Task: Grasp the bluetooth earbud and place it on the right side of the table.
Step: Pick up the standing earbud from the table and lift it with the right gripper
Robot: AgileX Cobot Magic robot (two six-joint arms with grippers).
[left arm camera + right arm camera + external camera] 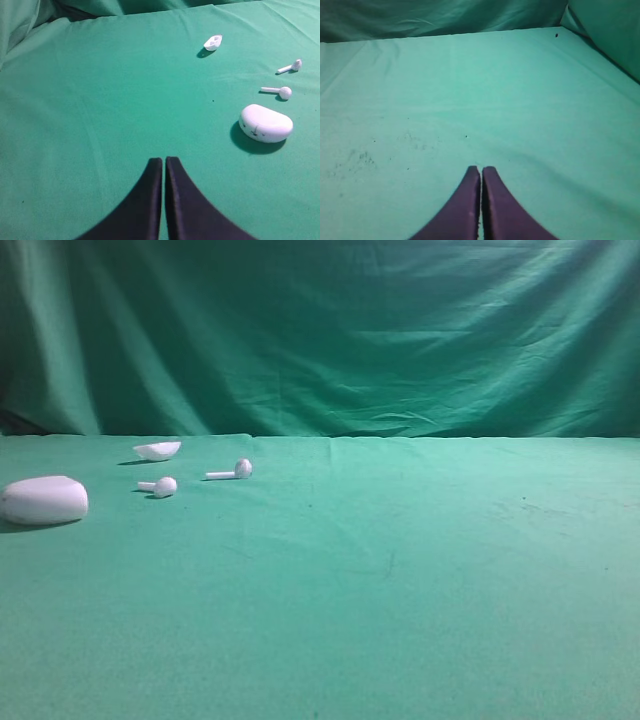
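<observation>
Plainly left-arm work. Earbud [230, 473] on the surface [400, 580], mid-left of the high view, stem lying sideways, head at the right end. Seen from the left wrist: upper right of the left claw [164, 165], well apart. Nowhere in the right wrist view. Left claw and right claw [481, 172] both pressed together, empty.

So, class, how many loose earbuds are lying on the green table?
2. The long-stemmed bluetooth earbud lies farther back on the table, left of centre; the short-stemmed earbud lies nearer, between it and the white case. None seems hidden.
</observation>
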